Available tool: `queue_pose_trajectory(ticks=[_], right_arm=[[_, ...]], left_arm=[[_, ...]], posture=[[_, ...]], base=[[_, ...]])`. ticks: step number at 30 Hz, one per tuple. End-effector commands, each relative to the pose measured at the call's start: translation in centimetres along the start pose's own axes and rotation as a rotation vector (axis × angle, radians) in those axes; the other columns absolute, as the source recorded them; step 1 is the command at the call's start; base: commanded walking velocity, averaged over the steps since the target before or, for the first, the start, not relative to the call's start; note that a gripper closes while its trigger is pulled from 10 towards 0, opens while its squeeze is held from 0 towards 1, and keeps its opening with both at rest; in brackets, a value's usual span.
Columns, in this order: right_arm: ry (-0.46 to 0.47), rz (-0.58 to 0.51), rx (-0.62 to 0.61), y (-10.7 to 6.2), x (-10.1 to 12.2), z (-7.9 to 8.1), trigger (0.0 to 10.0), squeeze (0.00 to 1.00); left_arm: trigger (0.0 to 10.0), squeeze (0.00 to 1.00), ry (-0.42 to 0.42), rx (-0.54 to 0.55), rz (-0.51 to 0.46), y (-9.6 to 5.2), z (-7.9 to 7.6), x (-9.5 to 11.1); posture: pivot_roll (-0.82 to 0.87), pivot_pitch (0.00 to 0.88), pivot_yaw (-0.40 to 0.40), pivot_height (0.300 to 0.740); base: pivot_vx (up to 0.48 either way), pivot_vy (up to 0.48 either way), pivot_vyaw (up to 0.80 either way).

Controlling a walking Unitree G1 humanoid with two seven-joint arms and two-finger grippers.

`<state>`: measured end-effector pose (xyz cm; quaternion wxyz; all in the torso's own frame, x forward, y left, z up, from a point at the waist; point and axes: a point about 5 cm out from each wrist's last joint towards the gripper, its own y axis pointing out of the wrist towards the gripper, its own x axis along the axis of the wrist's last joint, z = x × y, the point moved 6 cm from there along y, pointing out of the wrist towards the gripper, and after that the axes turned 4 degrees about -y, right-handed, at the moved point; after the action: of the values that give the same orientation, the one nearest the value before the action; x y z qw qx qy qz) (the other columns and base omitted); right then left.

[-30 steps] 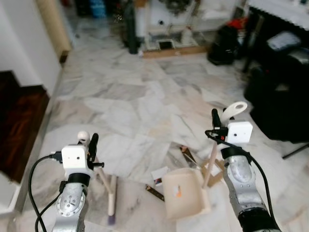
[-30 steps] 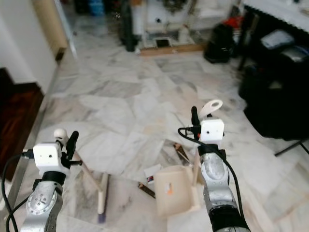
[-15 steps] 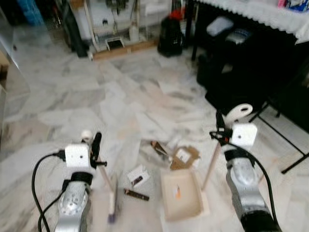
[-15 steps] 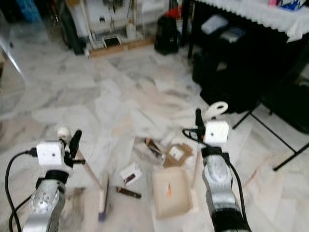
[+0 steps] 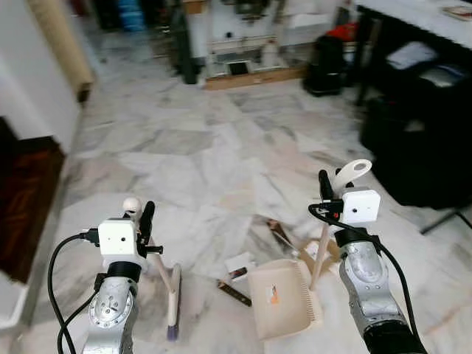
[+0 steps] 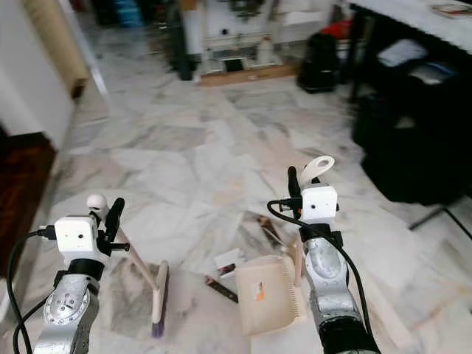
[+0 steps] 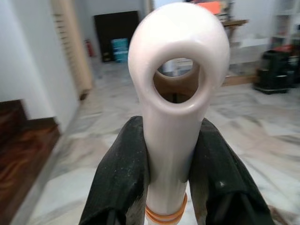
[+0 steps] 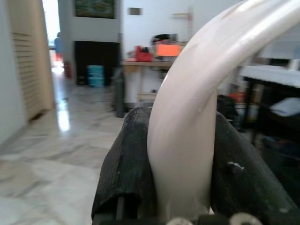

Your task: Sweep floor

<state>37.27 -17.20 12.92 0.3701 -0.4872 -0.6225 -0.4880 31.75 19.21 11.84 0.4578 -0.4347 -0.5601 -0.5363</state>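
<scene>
My left gripper [image 5: 141, 214] is shut on the pale handle of a small broom [image 5: 164, 274], whose bristled head [image 5: 173, 304] rests on the marble floor. The looped handle end [image 7: 178, 70] sticks up between the black fingers [image 7: 123, 173]. At the right, my right gripper [image 5: 328, 186] is shut on the upright handle [image 8: 187, 112] of a cream dustpan [image 5: 284, 299] that sits on the floor. Litter lies between broom and dustpan: a white card [image 5: 240, 263], a dark brown strip [image 5: 234, 292]; behind the dustpan lie a brown wrapper [image 5: 279, 234] and a cardboard scrap [image 5: 326, 251].
Black bags and dark furniture [image 5: 420, 147] stand close at the right, with a thin black stand leg [image 5: 442, 221] on the floor. A dark wooden step [image 5: 26, 199] and a white wall lie at the left. Shelving [image 5: 243, 44] and a black bag [image 5: 324, 59] line the back.
The whole picture swung right and then back left as the camera moved. Both grippers keep the same hold; broom, dustpan and litter lie much as before.
</scene>
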Motion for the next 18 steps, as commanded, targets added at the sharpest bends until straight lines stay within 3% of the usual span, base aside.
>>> queue_pose_trajectory(ticks=[1,3,15,18], right_arm=[[0.001,-0.068,-0.005,0.65,1.67,-0.14,10.0,0.0],[0.003,-0.067,-0.005,0.63,1.62,-0.19,10.0,0.0],[0.009,-0.076,0.001,0.69,1.83,-0.02,10.0,0.0],[-0.016,-0.081,0.015,0.64,1.88,0.27,10.0,0.0]], left_arm=[[10.0,0.0,-0.002,0.001,-0.019,0.13,0.13,0.46],[10.0,0.0,-0.002,-0.001,-0.02,0.12,0.07,0.48],[10.0,0.0,0.004,0.003,-0.01,0.08,0.19,0.34],[10.0,0.0,0.005,0.005,-0.012,0.12,0.19,0.37]], posture=[[0.09,0.004,0.054,0.74],[0.09,0.008,0.055,0.74],[0.09,0.012,0.053,0.74],[0.09,0.014,0.053,0.74]], base=[[0.0,0.0,0.73],[0.0,0.0,0.63],[0.0,0.0,0.0],[0.0,0.0,0.75]])
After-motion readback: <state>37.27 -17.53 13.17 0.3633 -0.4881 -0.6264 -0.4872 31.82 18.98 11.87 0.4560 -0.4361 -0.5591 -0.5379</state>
